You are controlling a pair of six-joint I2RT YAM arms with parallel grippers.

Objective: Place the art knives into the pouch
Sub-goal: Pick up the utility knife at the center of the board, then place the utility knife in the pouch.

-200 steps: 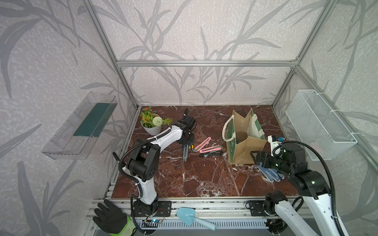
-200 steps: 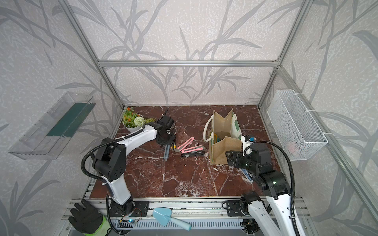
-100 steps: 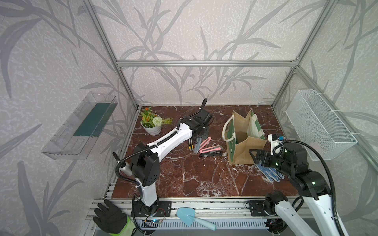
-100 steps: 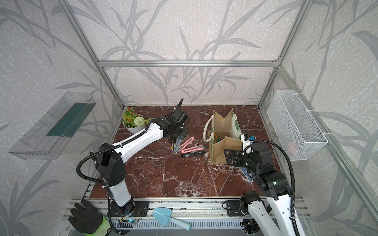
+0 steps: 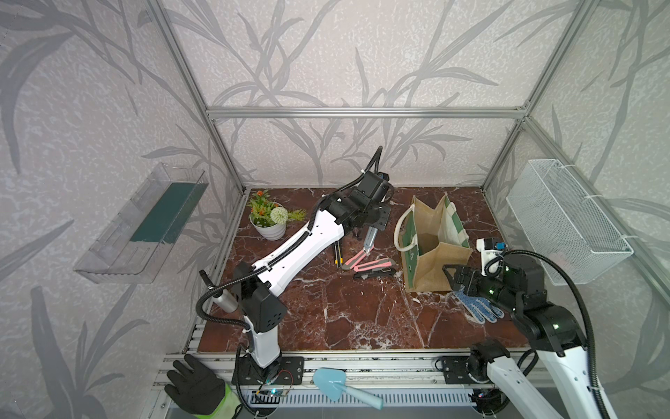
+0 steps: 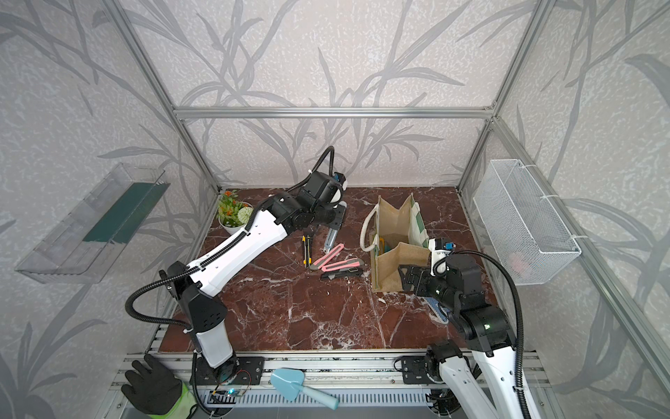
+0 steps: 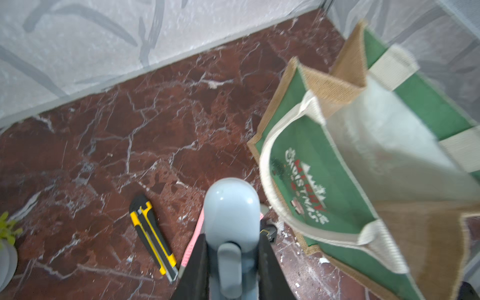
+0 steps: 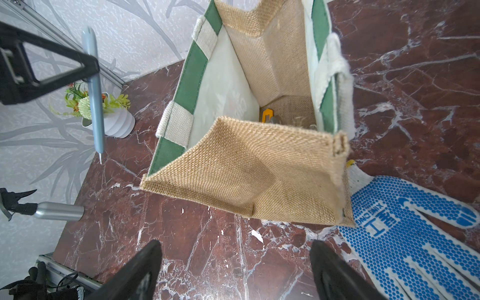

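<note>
The art knife (image 5: pixel 370 237) is being pinched by left fingers (image 7: pixel 193 270), right fingers (image 8: pixel 135 272) open; its low tip risks being snagged on the pouch (image 5: pixel 431 268).

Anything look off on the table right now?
Pouch: its near jute side sags inward, narrowing the mouth. A blue-dotted glove lies against its base corner. White flecks litter the marble in front of it. Nothing looks spilled or broken.

White lettering on the green face of the pouch (image 7: pixel 306 187) reads "Christmas". The blue print on the dotted glove (image 8: pixel 405 233) is too unclear to read.
</note>
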